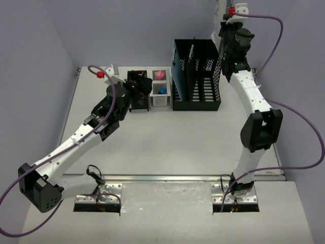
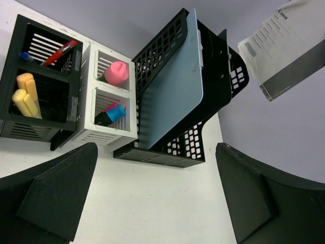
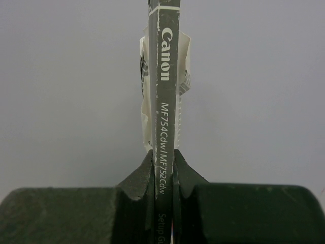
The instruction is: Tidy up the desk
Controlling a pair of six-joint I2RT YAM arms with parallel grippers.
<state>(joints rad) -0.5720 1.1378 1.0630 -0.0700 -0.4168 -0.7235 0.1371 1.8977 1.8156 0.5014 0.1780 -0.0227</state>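
A: Where is the booklet (image 3: 165, 76) kept right now?
B: It is held high in the air, near the far right corner of the desk (image 1: 167, 147). The right gripper (image 3: 163, 157) is clamped on its spine, with both fingers pressed tight on it.
A: Why is it held on edge like that?
B: Likely so it can be slid down into a slot of the black file rack (image 1: 203, 101), which is stood at the far edge. A light blue folder (image 2: 172, 96) is already stood in one slot.
A: And the left gripper (image 2: 155, 198)?
B: Its fingers are spread wide apart and nothing is held. It is hung over the desk near the far left corner, pointed at two small boxes.
A: What is kept in them?
B: Yellow markers (image 2: 25, 94) and a red pen (image 2: 60, 52) are stood in the black box (image 2: 45, 129). A pink lump (image 2: 117, 72) is kept in the white box (image 2: 96, 134) just beside it. Small things are sorted there, so paper is likely meant for the rack.
A: Is much left to be done?
B: Only the booklet, it seems.
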